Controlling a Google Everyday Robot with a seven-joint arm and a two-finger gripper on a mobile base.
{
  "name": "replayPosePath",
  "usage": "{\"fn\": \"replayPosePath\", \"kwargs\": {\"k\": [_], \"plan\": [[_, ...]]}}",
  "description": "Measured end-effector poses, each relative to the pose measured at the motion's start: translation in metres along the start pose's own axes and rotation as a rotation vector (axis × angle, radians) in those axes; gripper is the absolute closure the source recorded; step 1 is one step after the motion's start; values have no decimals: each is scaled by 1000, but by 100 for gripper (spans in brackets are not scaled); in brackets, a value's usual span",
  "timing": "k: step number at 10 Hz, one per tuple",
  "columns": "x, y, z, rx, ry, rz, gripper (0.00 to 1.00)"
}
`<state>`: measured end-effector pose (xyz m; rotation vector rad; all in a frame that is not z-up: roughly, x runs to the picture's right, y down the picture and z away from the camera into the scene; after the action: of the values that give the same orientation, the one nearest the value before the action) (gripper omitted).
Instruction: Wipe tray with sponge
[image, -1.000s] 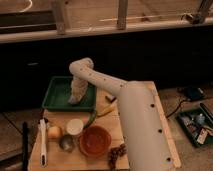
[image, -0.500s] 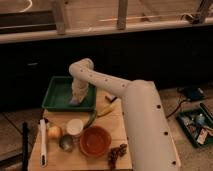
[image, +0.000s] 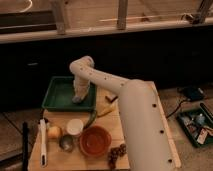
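Note:
The green tray (image: 57, 95) lies at the back left of the wooden table (image: 150, 100). My white arm reaches from the lower right over the table and bends down into the tray. My gripper (image: 78, 98) is at the tray's right side, a little above its floor. The sponge is not visible; the gripper's end hides whatever is under it.
In front of the tray are an orange bowl (image: 95, 140), a white cup (image: 75, 126), a green pepper (image: 91, 119), a banana (image: 106, 109), a yellow fruit (image: 54, 132), a metal cup (image: 67, 143), grapes (image: 116, 152) and a white-handled tool (image: 43, 142). A dark teal bin of clutter (image: 196, 125) sits on the floor at the right.
The gripper has shifted slightly within the right part of the tray; the arm's pose is almost the same.

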<state>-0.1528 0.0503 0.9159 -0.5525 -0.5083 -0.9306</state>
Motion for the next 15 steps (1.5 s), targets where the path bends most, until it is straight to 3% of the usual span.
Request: {"fn": "replayPosePath", "kwargs": {"k": [4,8,12,15], "plan": [[-17,-24,8,6,-33,-68,100],[-34,-6,-5,7,-40,-89,100],[-15,23,-11,-8,-14,-35,100],[-8,16,-6,-1,-20,-29,100]]}}
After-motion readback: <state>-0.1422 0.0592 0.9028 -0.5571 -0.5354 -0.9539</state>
